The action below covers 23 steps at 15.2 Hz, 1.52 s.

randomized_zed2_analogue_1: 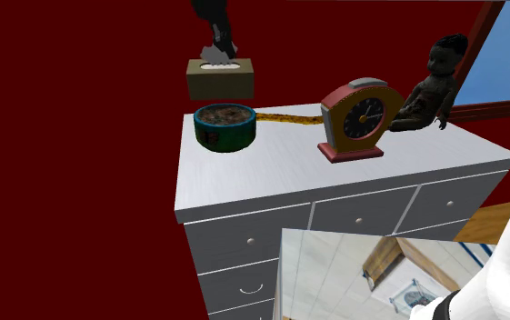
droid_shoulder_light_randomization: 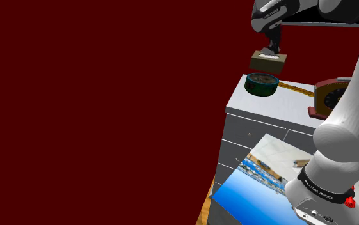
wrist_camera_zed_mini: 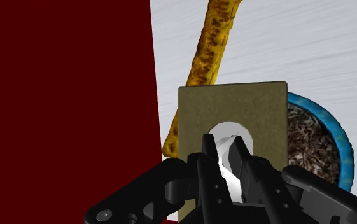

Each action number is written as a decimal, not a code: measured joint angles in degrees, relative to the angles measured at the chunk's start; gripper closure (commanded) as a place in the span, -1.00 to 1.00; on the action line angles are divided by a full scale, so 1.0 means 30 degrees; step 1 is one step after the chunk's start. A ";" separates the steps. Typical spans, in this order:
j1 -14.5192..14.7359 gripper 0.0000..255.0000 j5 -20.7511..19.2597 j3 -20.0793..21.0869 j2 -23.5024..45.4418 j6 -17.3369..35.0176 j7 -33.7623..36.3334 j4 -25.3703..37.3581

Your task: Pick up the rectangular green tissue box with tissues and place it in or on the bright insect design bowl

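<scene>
Wrist view: we see the gripper (wrist_camera_zed_mini: 225,149) closed to a narrow gap on the white tissue tuft (wrist_camera_zed_mini: 228,130) that stands out of the slot in the olive-green tissue box (wrist_camera_zed_mini: 234,105). The fingers clasp the tuft, not the box walls.

The box hangs in the air, clear of the grey dresser top (randomized_zed2_analogue_1: 271,168) and above the bowl (randomized_zed2_analogue_1: 225,126). Bowl: teal wall, blue rim, dark speckled inside. The second exterior view shows a clear gap between box and bowl, with the box a shade toward that view's left of the bowl's middle. The wrist view agrees, as the bowl's rim peeks out past one side of the box only. We cannot judge the offset in depth well from these angles.

Step in hand, as we judge it: the carry is about done and placement is not yet begun. The next move calls for a small sideways correction to centre the box, a slow descent until it rests on or in the bowl, then opening the fingers. Risk: the hold is on tissue alone, so the box may swing or slip.

Nearby: a yellow strip (randomized_zed2_analogue_1: 289,116) just beside the bowl; a red clock (randomized_zed2_analogue_1: 360,121) and a doll (randomized_zed2_analogue_1: 430,86) well apart from it.
</scene>
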 measured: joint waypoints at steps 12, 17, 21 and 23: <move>-0.0058 1.00 -0.0341 -0.0061 0.0427 0.1594 0.0937 -0.1375; -0.0058 -1.00 -0.0343 -0.0061 0.0427 0.1601 0.0941 -0.1377; -0.0058 -1.00 -0.0343 -0.0061 0.0427 0.1601 0.0941 -0.1377; 0.0184 -1.00 -0.0315 0.0061 0.0075 0.0890 0.0907 -0.1101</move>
